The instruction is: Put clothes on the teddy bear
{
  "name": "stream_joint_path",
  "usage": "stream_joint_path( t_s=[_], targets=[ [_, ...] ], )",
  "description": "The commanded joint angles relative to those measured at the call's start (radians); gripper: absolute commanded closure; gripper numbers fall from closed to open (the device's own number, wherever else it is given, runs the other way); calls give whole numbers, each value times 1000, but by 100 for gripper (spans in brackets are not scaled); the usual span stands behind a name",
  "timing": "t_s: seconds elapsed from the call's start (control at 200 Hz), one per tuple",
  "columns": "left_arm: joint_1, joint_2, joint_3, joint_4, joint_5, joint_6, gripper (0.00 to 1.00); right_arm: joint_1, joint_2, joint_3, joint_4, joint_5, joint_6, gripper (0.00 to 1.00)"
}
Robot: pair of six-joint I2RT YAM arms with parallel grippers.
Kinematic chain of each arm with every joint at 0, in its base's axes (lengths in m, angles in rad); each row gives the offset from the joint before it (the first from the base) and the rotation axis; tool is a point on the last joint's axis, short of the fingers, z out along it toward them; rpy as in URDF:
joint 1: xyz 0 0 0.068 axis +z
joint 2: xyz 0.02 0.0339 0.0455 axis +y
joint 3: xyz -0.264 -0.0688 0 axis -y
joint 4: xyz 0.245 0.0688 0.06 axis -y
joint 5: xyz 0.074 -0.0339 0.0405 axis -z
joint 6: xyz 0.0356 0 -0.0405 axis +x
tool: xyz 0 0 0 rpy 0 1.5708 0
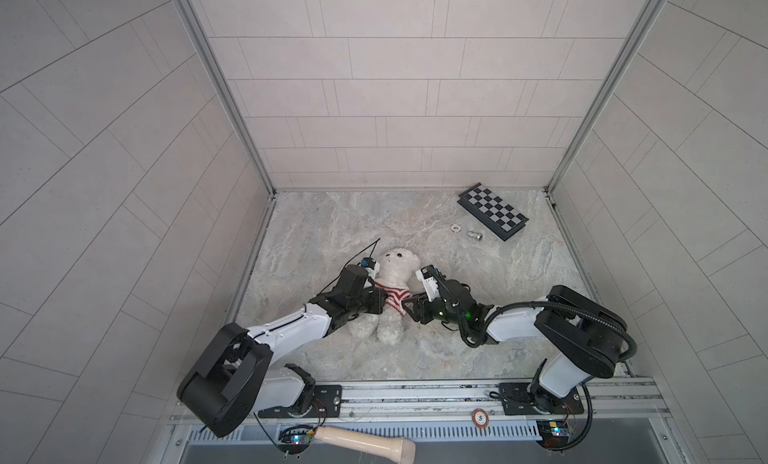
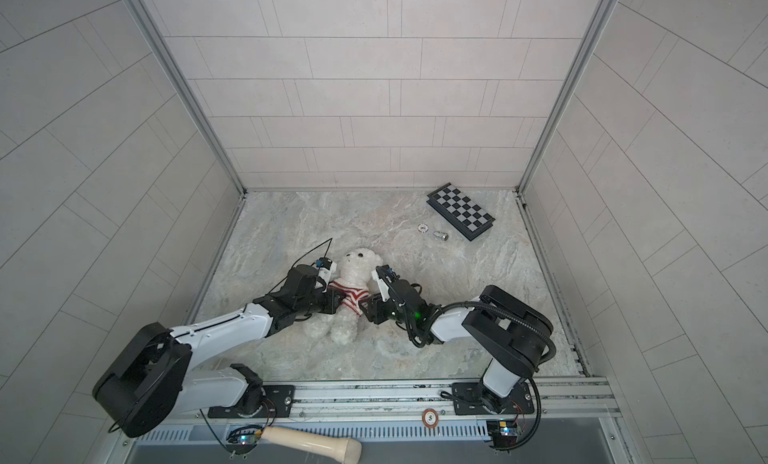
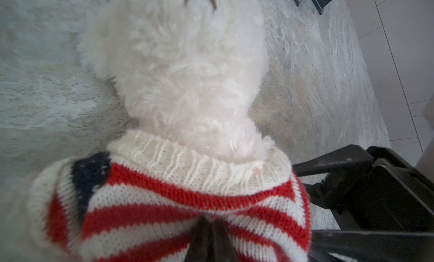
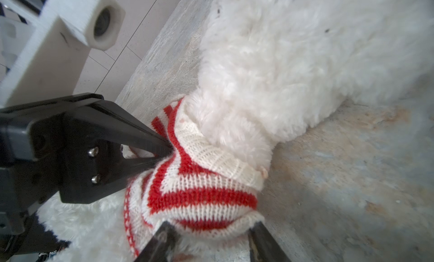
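Red-striped sweater on the teddy bear: left gripper pinches it, right gripper spread, straddling its hem.

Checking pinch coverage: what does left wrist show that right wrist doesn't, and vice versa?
Left wrist only: the navy patch on the striped sweater, and a dark object's corner beyond the teddy bear.
Right wrist only: the left arm's white camera housing, and the fold of knit that the left pincer pinches, seen side-on.
Both: the bear's white fur, the ribbed collar, the left pincer shut on the sweater, the right pincer with fingers apart beside it, the marbled tabletop.
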Motion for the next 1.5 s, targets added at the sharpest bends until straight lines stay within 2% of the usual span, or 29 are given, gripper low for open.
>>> stream_joint_path(
  t_s=[0.0, 0.2, 0.285, 0.426, 0.751, 1.076, 1.101, 1.262, 1.497],
  targets=[
    [0, 25, -26, -36, 5, 0, 90, 9, 5, 3, 34, 2, 15, 47],
    [0, 15, -29, -41, 4, -3, 91, 8, -1, -4, 28, 15, 8, 51],
    [0, 8, -29, -43, 2, -4, 91, 8, -5, -9, 32, 16, 9, 59],
    [0, -8, -29, -54, -2, -3, 92, 6, -22, -17, 14, 24, 0, 78],
    [0, -41, -28, -83, -14, 4, 92, 7, -69, -26, -35, 26, -40, 100],
    [47, -69, -44, -100, 11, 23, 95, 9, -207, -81, -163, 21, -119, 100],
    [81, -70, -47, -98, 14, 24, 95, 8, -221, -86, -170, 19, -130, 100],
    [119, -82, -57, -104, 24, 32, 96, 9, -295, -111, -226, 3, -203, 100],
    [136, -132, -47, -140, 30, 48, 94, 17, -311, -98, -253, -6, -237, 100]
  ],
)
